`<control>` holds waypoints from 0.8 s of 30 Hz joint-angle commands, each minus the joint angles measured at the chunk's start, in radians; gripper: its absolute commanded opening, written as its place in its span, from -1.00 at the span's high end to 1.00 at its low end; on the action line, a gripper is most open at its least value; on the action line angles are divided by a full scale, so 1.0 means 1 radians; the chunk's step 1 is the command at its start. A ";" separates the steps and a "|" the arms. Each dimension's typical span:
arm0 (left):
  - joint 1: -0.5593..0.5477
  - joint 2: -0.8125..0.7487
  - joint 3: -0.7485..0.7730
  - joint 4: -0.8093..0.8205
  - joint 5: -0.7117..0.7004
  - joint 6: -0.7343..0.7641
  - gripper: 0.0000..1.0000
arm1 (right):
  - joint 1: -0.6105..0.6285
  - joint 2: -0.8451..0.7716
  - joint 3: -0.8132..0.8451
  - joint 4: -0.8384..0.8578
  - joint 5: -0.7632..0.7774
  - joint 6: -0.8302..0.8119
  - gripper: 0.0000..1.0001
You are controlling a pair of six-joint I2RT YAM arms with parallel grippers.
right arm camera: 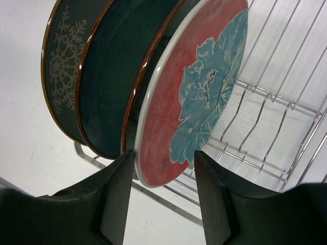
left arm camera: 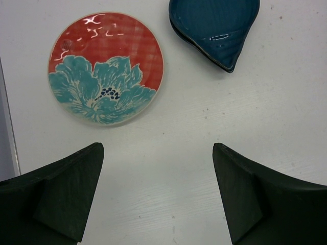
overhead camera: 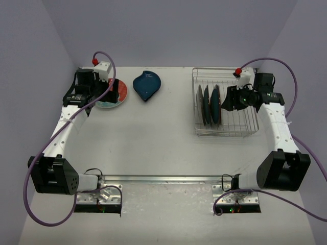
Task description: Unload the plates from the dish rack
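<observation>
The dish rack (overhead camera: 240, 127) stands at the right and holds four upright plates (overhead camera: 209, 104). In the right wrist view they are a dark green-grey plate with a white pattern (right arm camera: 60, 66), a glossy teal plate, a mostly hidden dark plate and a white-and-red plate with a teal flower (right arm camera: 199, 97). My right gripper (right arm camera: 163, 155) is open, its fingers on either side of the flower plate's lower rim; it also shows in the top view (overhead camera: 225, 100). My left gripper (left arm camera: 157, 150) is open and empty above bare table. A second white-and-red flower plate (left arm camera: 106, 68) and the dark blue leaf-shaped dish (left arm camera: 214, 25) lie flat beyond it.
The rack's wire dividers (right arm camera: 265, 112) to the right of the plates hold nothing. A side wall (overhead camera: 30, 76) stands close to the left of the flat plate (overhead camera: 116, 97). A metal rail (overhead camera: 163, 179) runs along the near edge between the arm bases.
</observation>
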 commanded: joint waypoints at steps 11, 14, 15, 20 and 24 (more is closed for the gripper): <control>-0.010 0.013 0.020 0.033 -0.008 -0.019 -0.71 | 0.003 0.051 0.043 0.065 0.063 0.002 0.04; -0.010 0.013 0.018 0.032 -0.012 -0.023 -0.71 | 0.015 0.058 0.053 0.067 0.095 0.022 0.06; -0.010 0.013 0.019 0.033 -0.013 -0.024 -0.71 | 0.019 0.061 0.057 0.066 0.110 0.031 0.06; -0.010 0.016 0.019 0.038 -0.013 -0.038 -0.71 | 0.058 0.075 0.056 0.074 0.171 0.053 0.06; -0.010 0.019 0.019 0.035 -0.021 -0.040 -0.71 | 0.081 0.095 0.062 0.081 0.213 0.075 0.07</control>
